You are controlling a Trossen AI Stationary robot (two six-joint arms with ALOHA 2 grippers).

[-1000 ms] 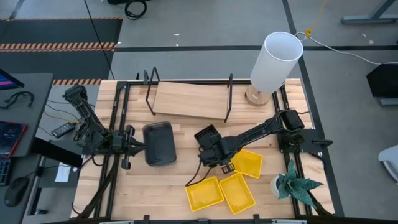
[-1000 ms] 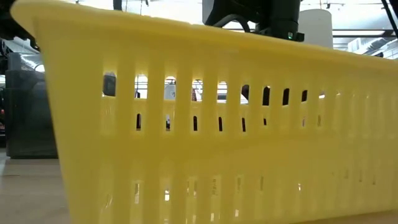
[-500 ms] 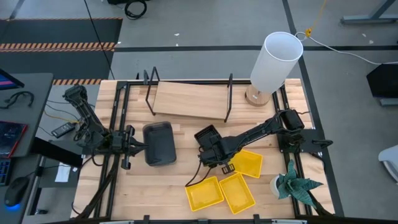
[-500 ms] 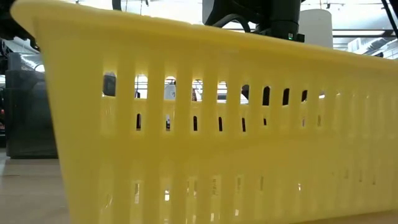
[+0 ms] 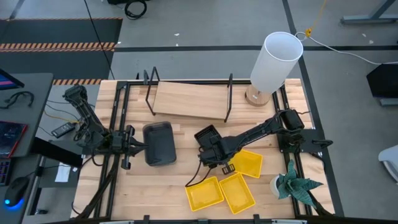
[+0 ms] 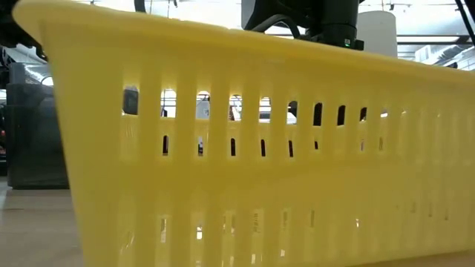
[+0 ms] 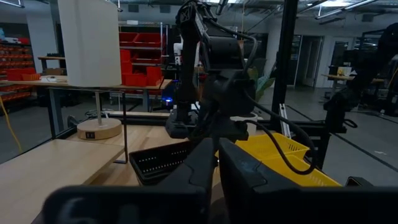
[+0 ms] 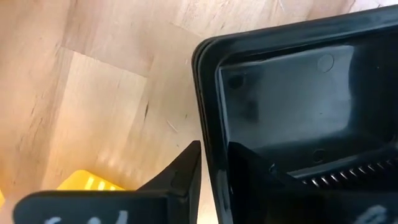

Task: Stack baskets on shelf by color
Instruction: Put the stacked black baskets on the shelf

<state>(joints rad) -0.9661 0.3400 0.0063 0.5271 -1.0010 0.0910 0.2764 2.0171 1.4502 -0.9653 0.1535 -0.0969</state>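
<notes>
Almost nothing has shifted since a second ago. At frame centre, the right gripper [image 5: 208, 151] straddles the black basket [image 5: 207, 136] rim, seemingly pinching it. The left gripper [image 5: 132, 147], pressed together, hovers well above the grey basket's edge; the shelf [image 5: 189, 99] sits above.

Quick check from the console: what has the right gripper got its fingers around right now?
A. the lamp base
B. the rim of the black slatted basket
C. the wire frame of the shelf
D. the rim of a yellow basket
B: the right wrist view shows the right gripper with one finger on each side of the black slatted basket wall.
</notes>
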